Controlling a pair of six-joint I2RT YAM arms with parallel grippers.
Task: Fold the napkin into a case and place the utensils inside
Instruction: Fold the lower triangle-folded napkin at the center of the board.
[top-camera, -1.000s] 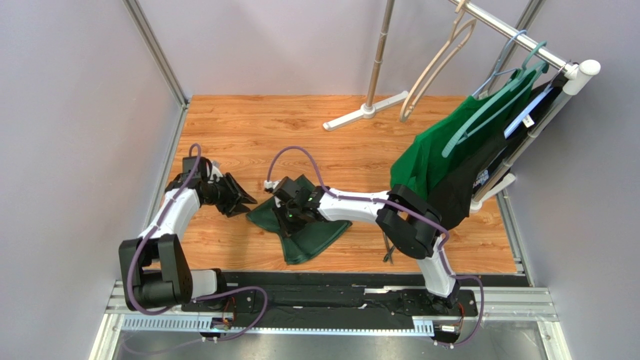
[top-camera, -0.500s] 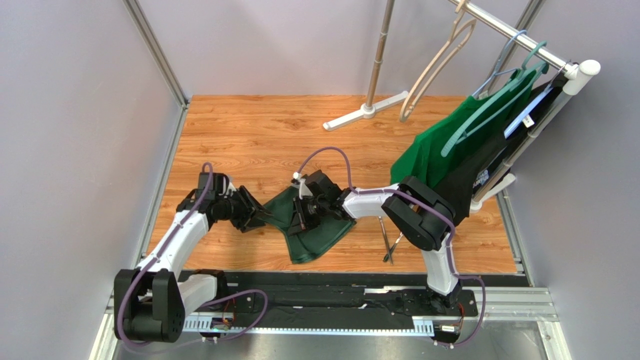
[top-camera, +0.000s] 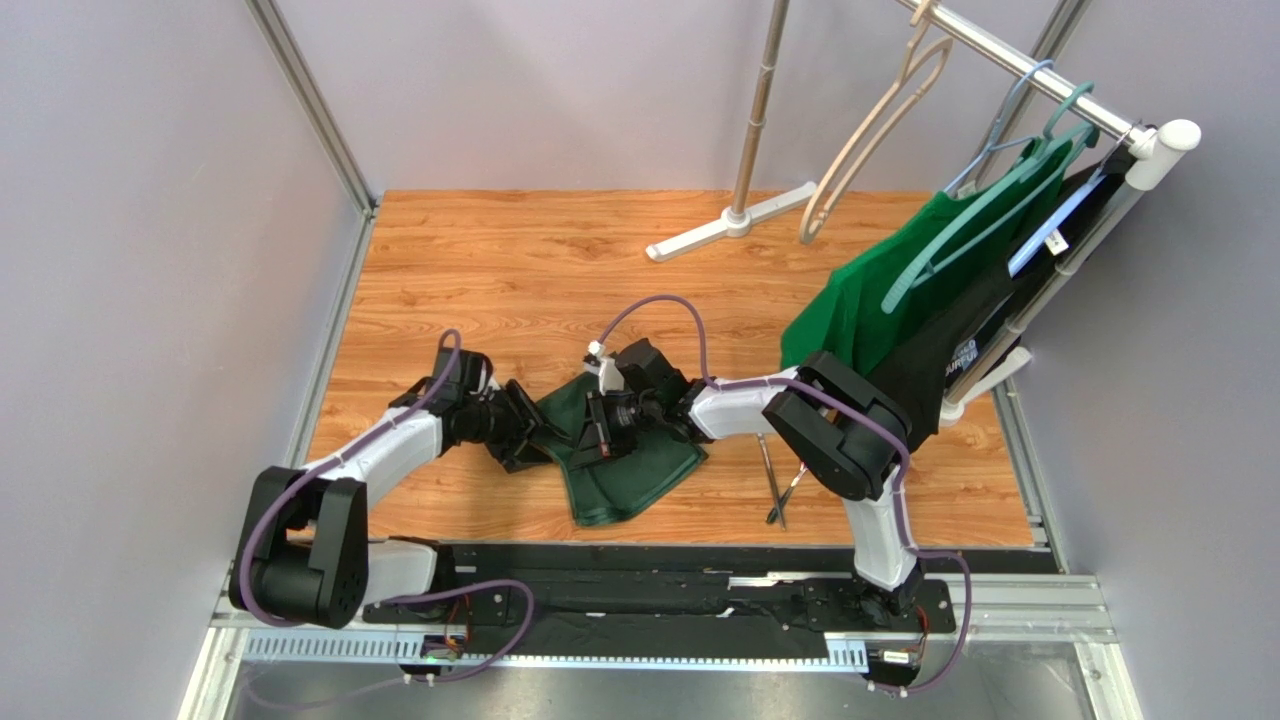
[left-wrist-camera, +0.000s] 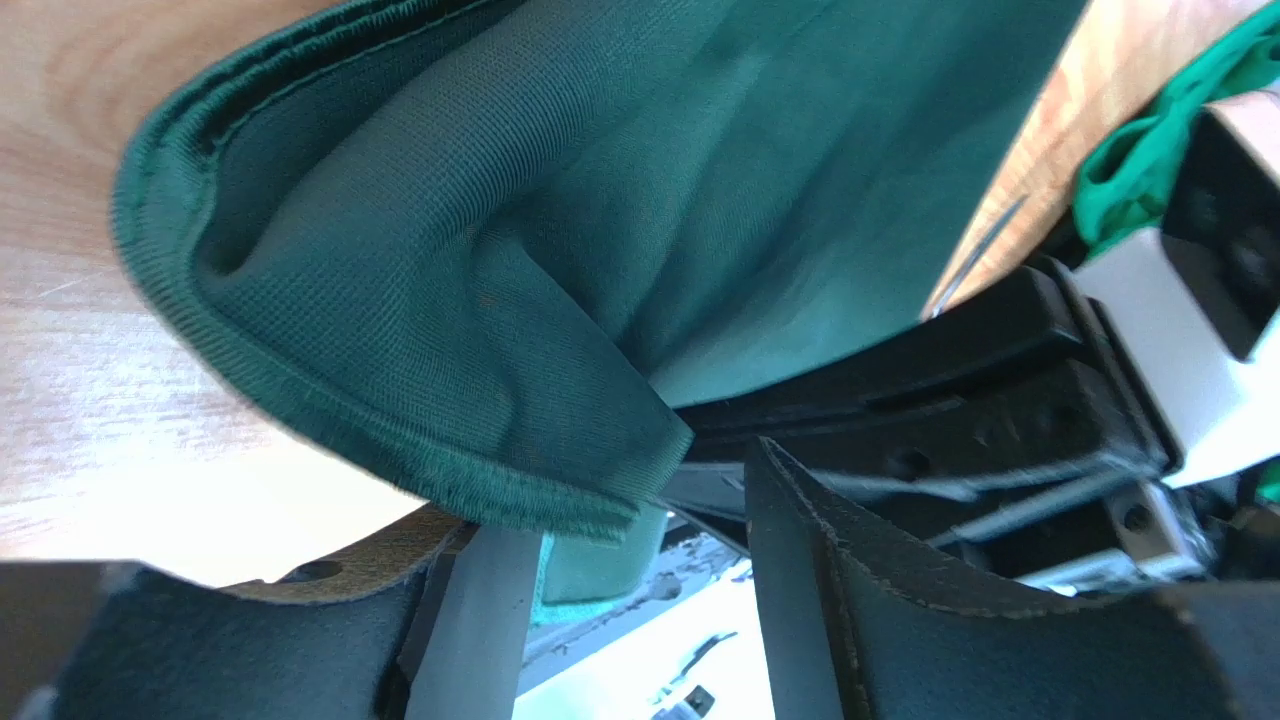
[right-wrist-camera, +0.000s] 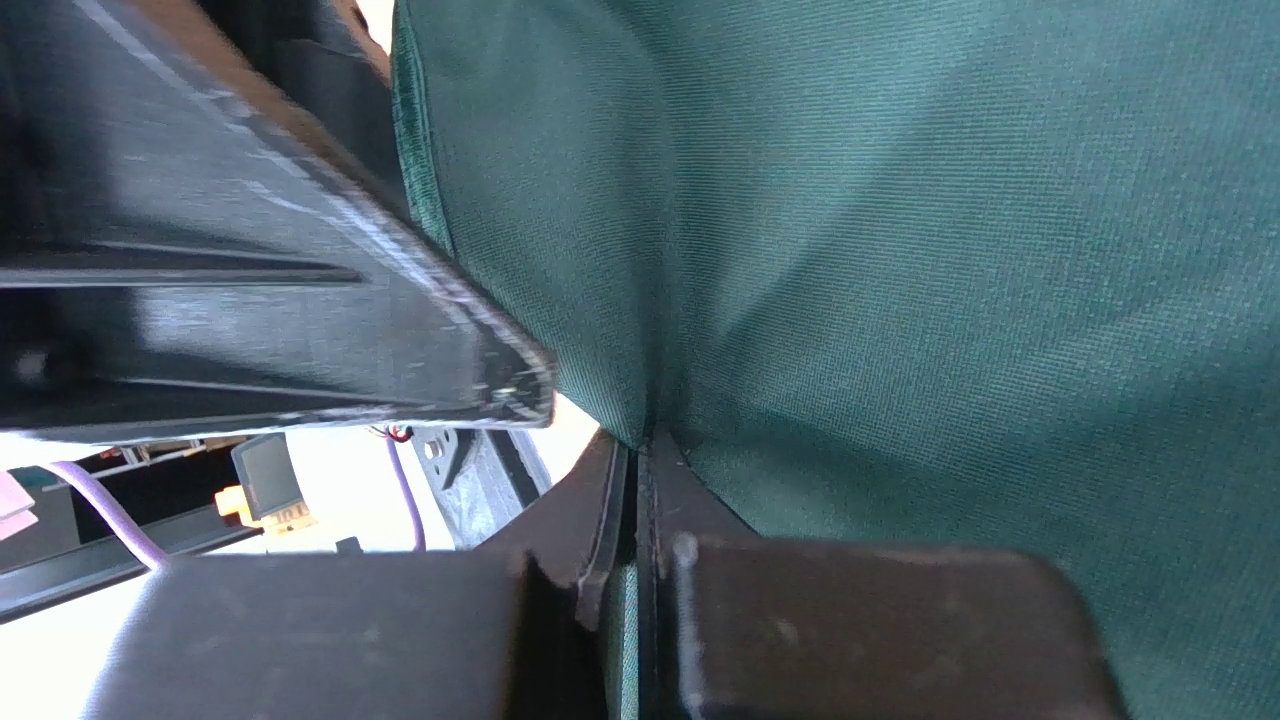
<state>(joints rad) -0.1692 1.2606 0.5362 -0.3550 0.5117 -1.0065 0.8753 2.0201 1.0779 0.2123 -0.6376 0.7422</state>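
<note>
Seen from overhead, the dark green napkin (top-camera: 634, 471) lies rumpled on the wooden table (top-camera: 496, 270), near the front edge and between your two arms.

Your right gripper (top-camera: 607, 426) rests on the napkin's upper part. Its wrist camera shows the fingers (right-wrist-camera: 842, 630) pressed together, with a pinched fold of the cloth clamped between them.

Your left gripper (top-camera: 522, 429) sits at the napkin's left edge. In its wrist view the fingers (left-wrist-camera: 842, 600) stand apart. The napkin's hemmed, doubled-over edge hangs at the mouth of the gap. From this angle it is hard to tell whether either finger touches the cloth.

The utensils (top-camera: 780, 483) lie on the table to the right of the napkin, apart from it. They are partly hidden by the right arm, so only thin slivers show.

At the back right, a brighter green garment (top-camera: 864, 308) hangs on a teal hanger (top-camera: 984, 222) from a clothes rack (top-camera: 1037, 71).
</note>
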